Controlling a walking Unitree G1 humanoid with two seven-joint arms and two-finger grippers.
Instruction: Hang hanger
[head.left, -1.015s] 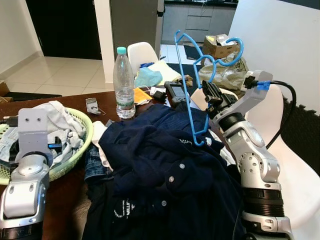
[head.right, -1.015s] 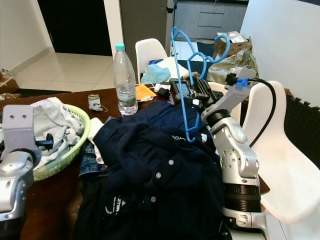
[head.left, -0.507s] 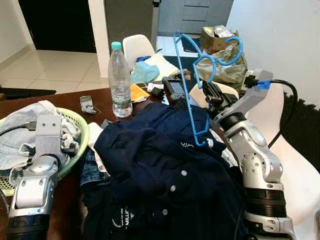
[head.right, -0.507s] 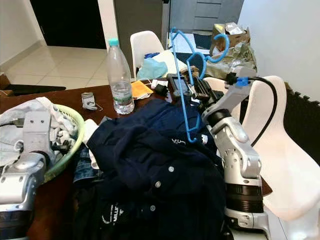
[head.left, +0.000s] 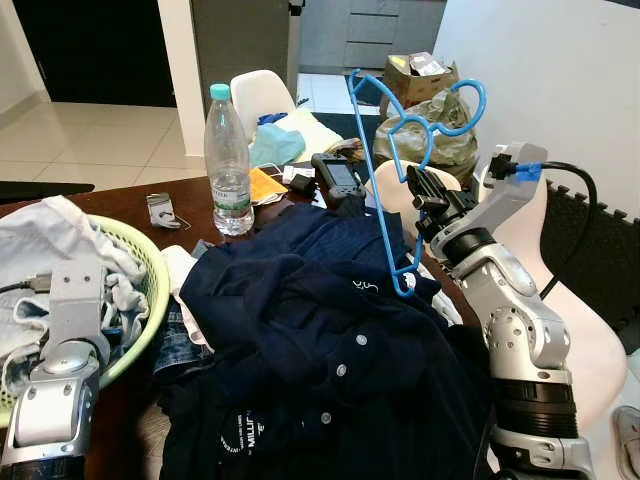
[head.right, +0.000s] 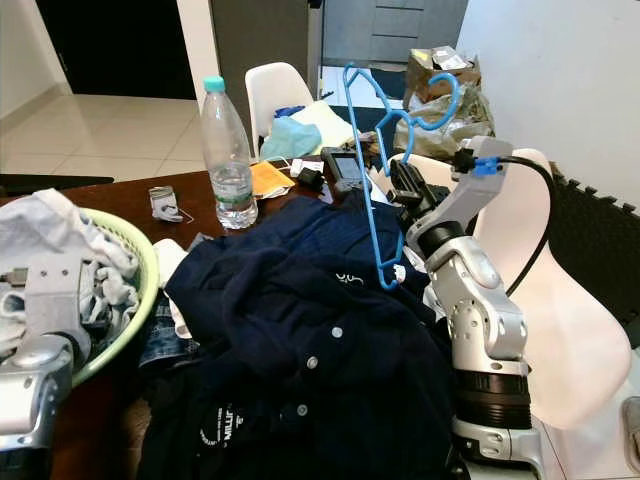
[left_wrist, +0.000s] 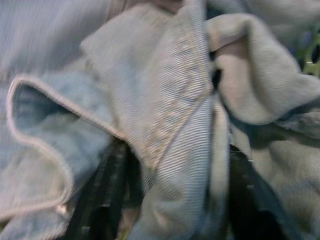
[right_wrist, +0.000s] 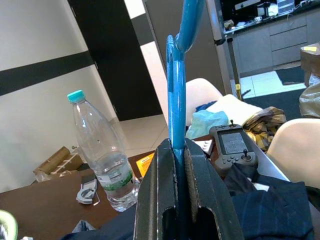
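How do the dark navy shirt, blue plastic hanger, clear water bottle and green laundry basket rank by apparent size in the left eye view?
1. Dark navy shirt.
2. Blue plastic hanger and green laundry basket: unsure, since the basket is partly hidden.
3. Clear water bottle, smallest.

Basket (head.left: 150, 300) at left, shirts (head.left: 320, 340) centre, bottle (head.left: 228, 160) behind, chair (head.left: 590, 350) at right.

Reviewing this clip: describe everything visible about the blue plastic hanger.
The blue plastic hanger is a thin, glossy, one-piece frame with a curled hook at its upper end and a small notch hook near its lower tip. It stands tilted, nearly on end, above the pile of dark navy clothes on the table. The right gripper is shut on its bar; the lower tip hangs at the clothes, contact unclear.
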